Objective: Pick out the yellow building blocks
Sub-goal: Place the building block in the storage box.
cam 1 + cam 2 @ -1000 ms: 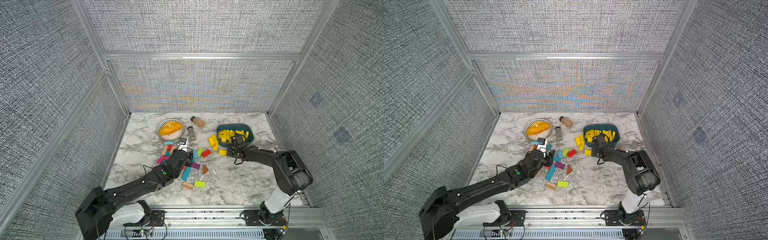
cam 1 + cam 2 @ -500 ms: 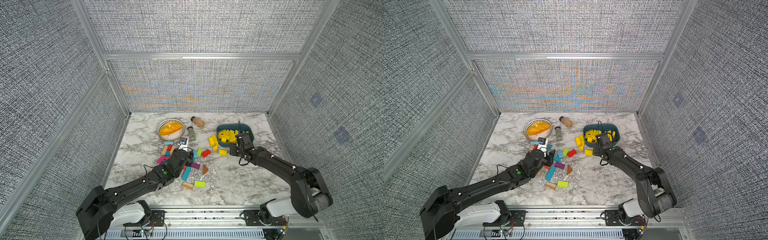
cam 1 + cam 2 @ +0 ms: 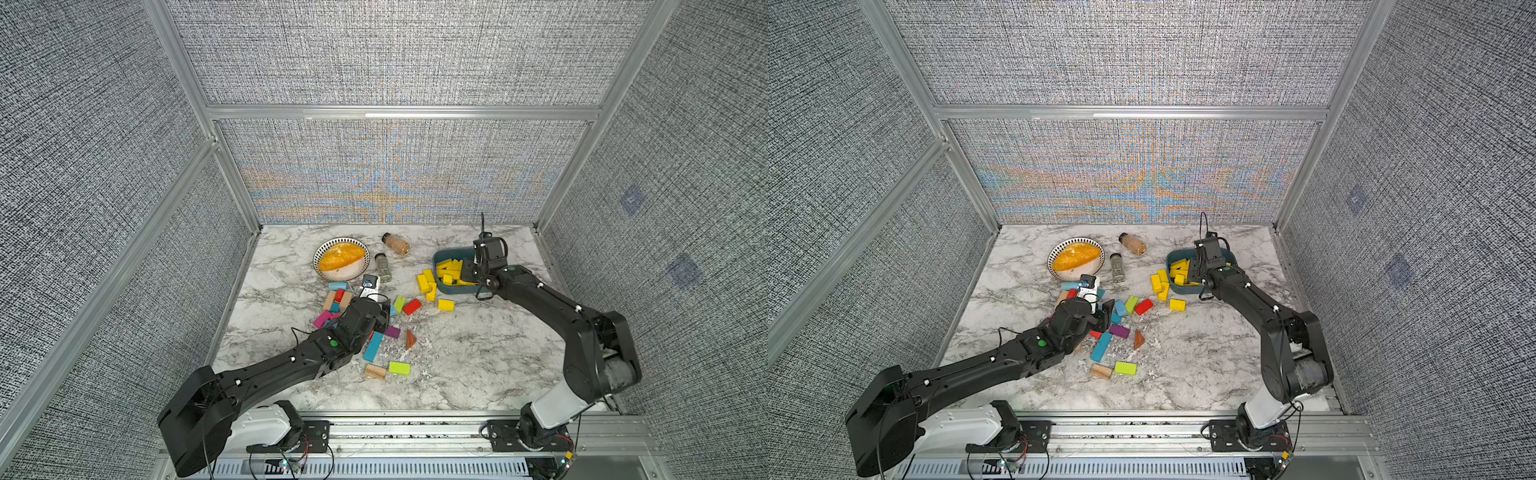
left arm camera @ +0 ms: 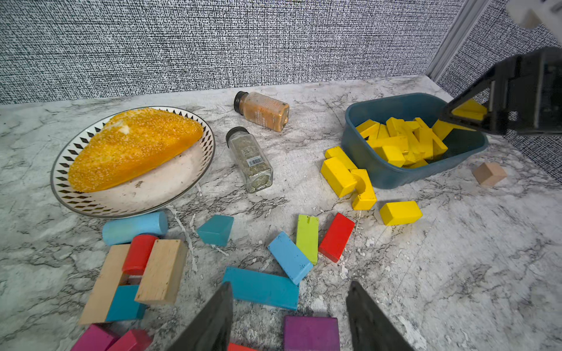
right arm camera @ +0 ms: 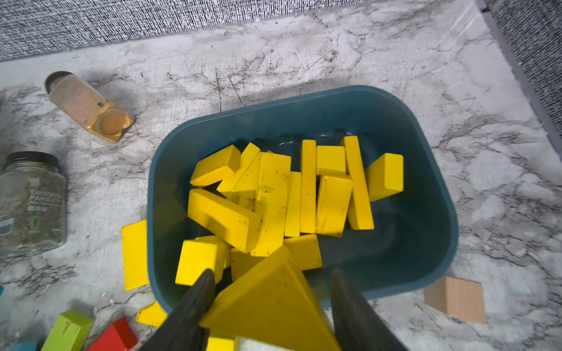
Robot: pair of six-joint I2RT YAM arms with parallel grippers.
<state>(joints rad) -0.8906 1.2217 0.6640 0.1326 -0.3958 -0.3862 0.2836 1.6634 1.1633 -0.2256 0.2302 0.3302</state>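
Your right gripper [image 5: 270,307] hangs over the near rim of the dark teal plastic tub [image 5: 431,182], its jaws closed on a bright yellow painted wooden wedge [image 5: 270,301]; held point-up between them, the wedge sits above the tub's open floor, so I judge a release here would drop it among its fellows rather than on the rim. Most of the yellow building blocks [image 5: 273,194] already lie heaped inside that tub, bars crossed over one another. Several remain outside: a small cluster, including an arch piece, leaning against the tub's wall [image 4: 346,176], and one lone yellow bar [image 4: 400,212] a little apart on the marble-patterned bench [image 4: 456,273]. Those are what you have left to gather, by my reading. Your left gripper [image 4: 289,316] waits low over the mixed pile, jaws parted and holding nothing, straddling the gap above a purple block [image 4: 311,332] and a long teal bar [image 4: 261,287]; none of those colours belong to the job. The plain tan wooden cube [image 5: 454,299] beside the tub and the lime-green bar [image 4: 307,237] should stay put.
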